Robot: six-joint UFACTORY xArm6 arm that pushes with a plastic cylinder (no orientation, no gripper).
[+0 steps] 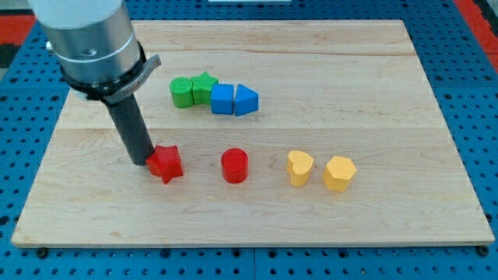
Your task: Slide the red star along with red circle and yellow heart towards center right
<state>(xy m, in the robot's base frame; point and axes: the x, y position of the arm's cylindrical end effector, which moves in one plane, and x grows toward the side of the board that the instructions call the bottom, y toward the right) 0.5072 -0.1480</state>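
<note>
The red star (pixel 166 163) lies left of the board's middle, in the lower half. My tip (pixel 142 161) touches the star's left side. The red circle (pixel 234 166) stands apart to the star's right. The yellow heart (pixel 299 167) lies further right in the same row, close to a yellow hexagon (pixel 339 173) on its right.
A green circle (pixel 182 92), a green star (pixel 204 86), a blue cube (pixel 222 99) and a blue triangle (pixel 246 100) sit in a touching row above the middle. The wooden board (pixel 436 155) rests on a blue pegboard surface. The arm's grey body (pixel 85 35) fills the view's top left.
</note>
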